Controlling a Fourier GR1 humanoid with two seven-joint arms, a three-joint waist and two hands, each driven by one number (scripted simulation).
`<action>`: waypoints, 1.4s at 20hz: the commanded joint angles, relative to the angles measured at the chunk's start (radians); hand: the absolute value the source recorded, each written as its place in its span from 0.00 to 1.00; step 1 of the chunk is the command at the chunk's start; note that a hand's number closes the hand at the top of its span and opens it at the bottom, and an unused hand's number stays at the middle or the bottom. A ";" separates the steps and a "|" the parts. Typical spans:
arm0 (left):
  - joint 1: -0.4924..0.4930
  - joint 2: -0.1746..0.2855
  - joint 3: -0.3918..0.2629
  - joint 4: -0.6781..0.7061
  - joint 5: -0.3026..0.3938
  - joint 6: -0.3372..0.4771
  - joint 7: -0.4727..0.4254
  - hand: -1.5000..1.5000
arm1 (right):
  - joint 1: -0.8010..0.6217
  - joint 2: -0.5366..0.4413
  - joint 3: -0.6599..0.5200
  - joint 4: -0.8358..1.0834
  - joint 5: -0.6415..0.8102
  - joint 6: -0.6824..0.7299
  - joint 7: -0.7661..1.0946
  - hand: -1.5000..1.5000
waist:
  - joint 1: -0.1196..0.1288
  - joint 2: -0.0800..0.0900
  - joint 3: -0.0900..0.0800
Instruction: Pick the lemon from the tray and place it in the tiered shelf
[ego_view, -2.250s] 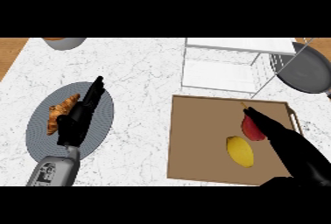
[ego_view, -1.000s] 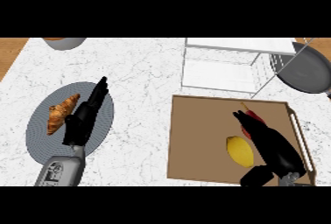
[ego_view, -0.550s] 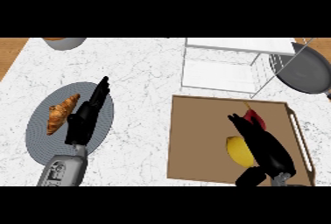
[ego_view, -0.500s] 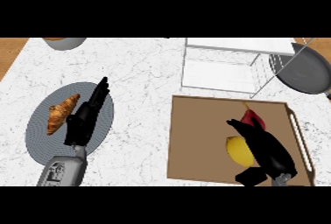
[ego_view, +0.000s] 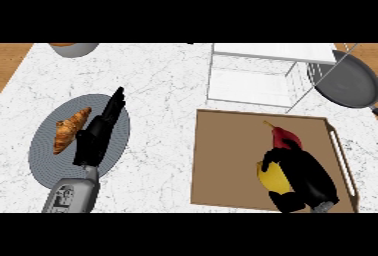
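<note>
The yellow lemon (ego_view: 270, 176) lies on the brown tray (ego_view: 229, 150) at the lower right. My right hand (ego_view: 303, 175) sits on top of it, fingers curled round it from above and the thumb below, so only the lemon's left side shows. A red fruit with a stem (ego_view: 285, 140) lies just beyond the hand's fingers. The white wire tiered shelf (ego_view: 255, 75) stands behind the tray, apart from the hand. My left hand (ego_view: 100, 132) rests open, fingers straight, over the grey plate (ego_view: 44, 155).
A croissant (ego_view: 71, 131) lies on the plate next to my left hand. A dark pan (ego_view: 347, 82) sits at the right of the shelf. A bowl (ego_view: 74, 48) stands at the far left edge. Bare marble lies between plate and tray.
My right hand has slid left and down over the lemon and its fingers have curled round it. The left hand has shifted a little right, off the croissant, and the lemon's place on the tray is nearly unchanged.
</note>
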 joint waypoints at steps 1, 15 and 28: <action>0.008 0.004 -0.017 -0.050 0.004 -0.020 0.035 0.50 | -0.072 0.215 0.150 0.053 0.116 -0.041 0.256 1.00 | 0.019 0.008 0.008; -0.045 -0.037 -0.038 0.020 -0.012 -0.004 0.012 0.50 | -0.469 0.226 0.562 0.172 -0.078 -0.690 0.943 1.00 | 0.060 0.013 0.009; 0.020 -0.004 -0.017 0.024 0.003 -0.031 -0.031 0.50 | -0.843 0.226 0.518 0.126 0.119 -0.711 1.245 1.00 | 0.029 -0.006 0.005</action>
